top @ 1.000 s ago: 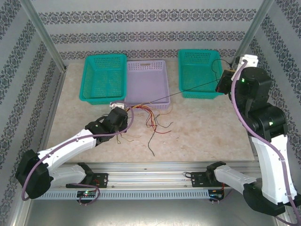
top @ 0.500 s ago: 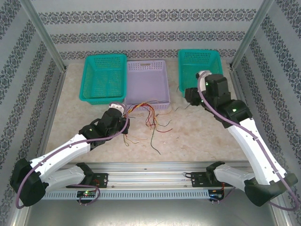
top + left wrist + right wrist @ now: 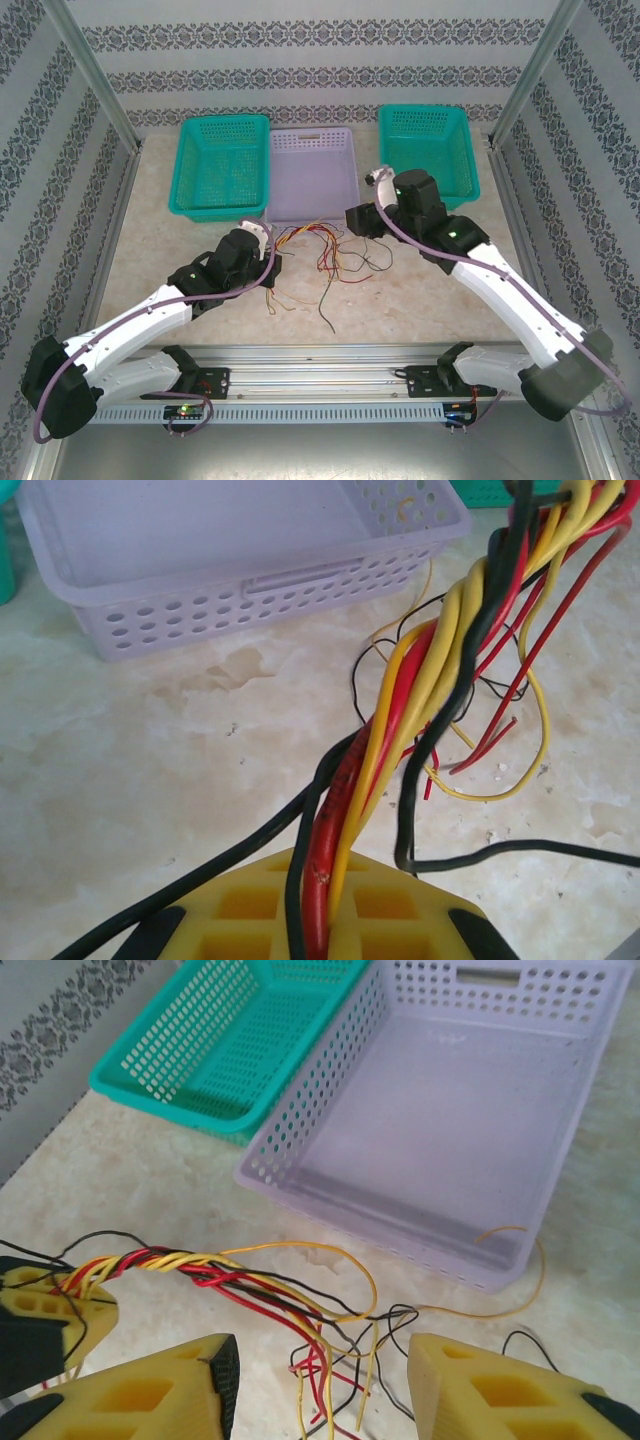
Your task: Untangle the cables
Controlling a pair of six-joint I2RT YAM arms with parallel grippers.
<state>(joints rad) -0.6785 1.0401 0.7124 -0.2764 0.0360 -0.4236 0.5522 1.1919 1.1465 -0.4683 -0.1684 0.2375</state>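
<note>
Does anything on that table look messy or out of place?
Yes: the cables are twisted into one rope at the left fingers, with loose ends sprawling over the table. One orange wire strays to the corner of the lilac basket.

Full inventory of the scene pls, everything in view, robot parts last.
left teal basket: one, teal, far left of the table
lavender basket: one, lavender, between the teal ones
right teal basket: one, teal, far right
cables: several, count unclear; red, black, yellow, orange; twisted bundle in front of the lavender basket
table: one, beige marbled
left gripper: one, yellow fingers, shut on the cables
right gripper: one, yellow fingers, open over the loose cable ends
</note>
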